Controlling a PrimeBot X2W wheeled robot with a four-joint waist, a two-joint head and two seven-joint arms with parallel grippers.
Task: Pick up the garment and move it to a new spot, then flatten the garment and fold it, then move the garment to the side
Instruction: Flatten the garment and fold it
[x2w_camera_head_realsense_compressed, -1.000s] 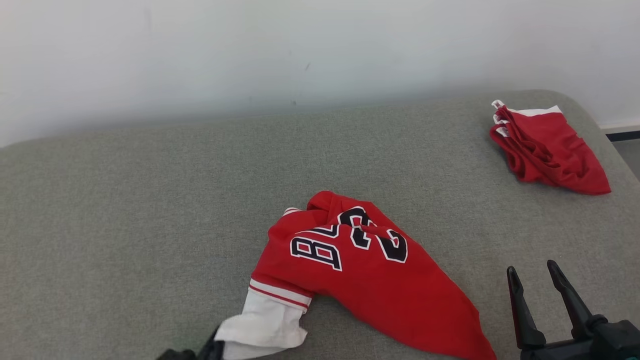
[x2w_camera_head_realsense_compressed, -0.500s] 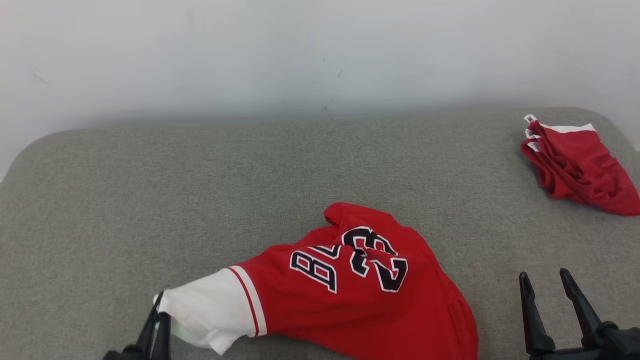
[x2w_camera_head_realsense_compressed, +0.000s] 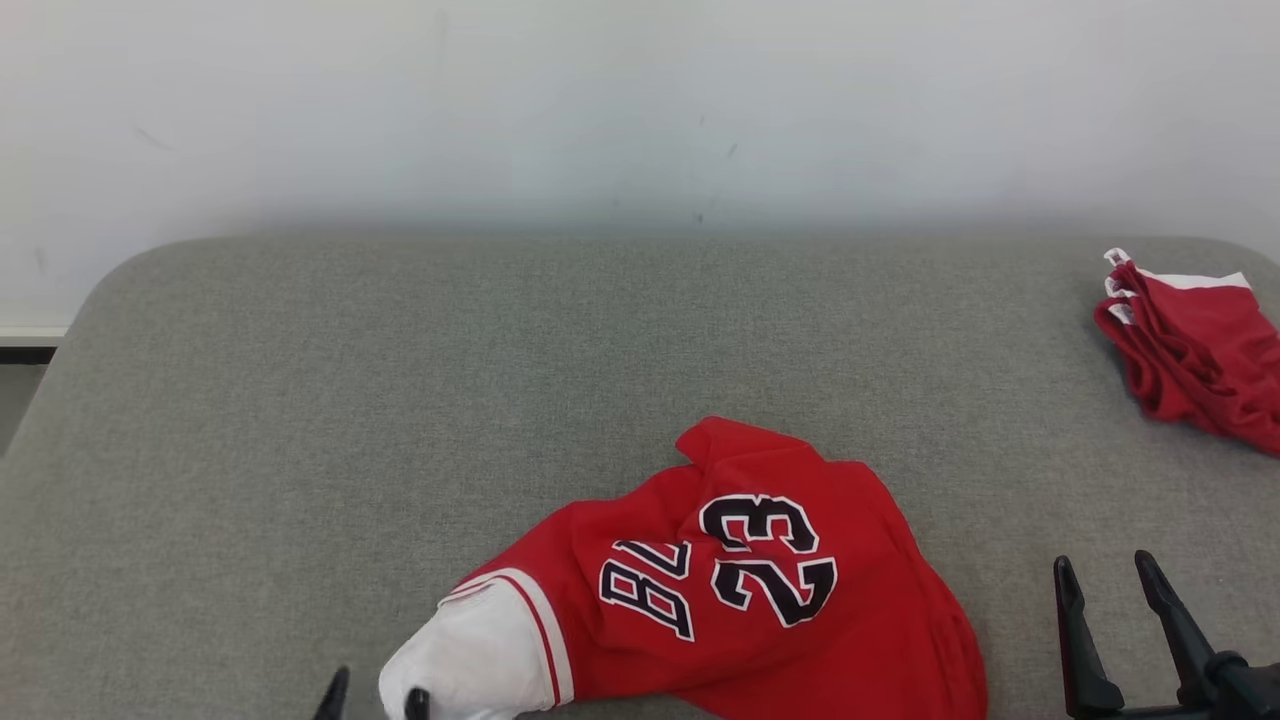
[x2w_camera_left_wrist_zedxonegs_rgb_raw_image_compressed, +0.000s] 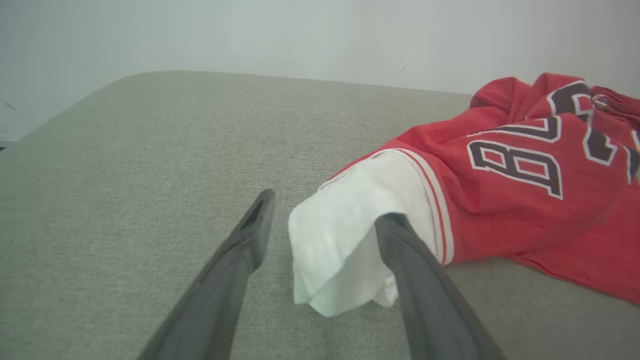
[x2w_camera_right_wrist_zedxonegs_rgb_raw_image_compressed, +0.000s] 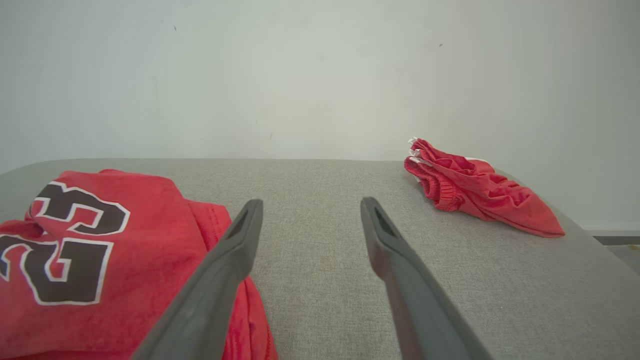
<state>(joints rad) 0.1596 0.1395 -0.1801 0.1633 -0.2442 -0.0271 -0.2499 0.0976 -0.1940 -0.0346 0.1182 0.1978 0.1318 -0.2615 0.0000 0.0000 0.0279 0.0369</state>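
Two dark fingertips of my left gripper (x2w_camera_head_realsense_compressed: 375, 702) clear the head view's bottom edge; the rest is cut off. The left wrist view shows its jaws spread, with the white sleeve (x2w_camera_left_wrist_zedxonegs_rgb_raw_image_compressed: 340, 240) of the crumpled red jersey numbered 23 (x2w_camera_head_realsense_compressed: 740, 600) lying between them, against one finger (x2w_camera_left_wrist_zedxonegs_rgb_raw_image_compressed: 415, 270). The jersey rests near the front of the grey fabric-covered surface (x2w_camera_head_realsense_compressed: 400, 350), its hem cut off. My right gripper (x2w_camera_head_realsense_compressed: 1103, 565) stands open just beside it. A bunched red garment (x2w_camera_head_realsense_compressed: 1190, 350), far right, is cropped; the right wrist view shows it whole.
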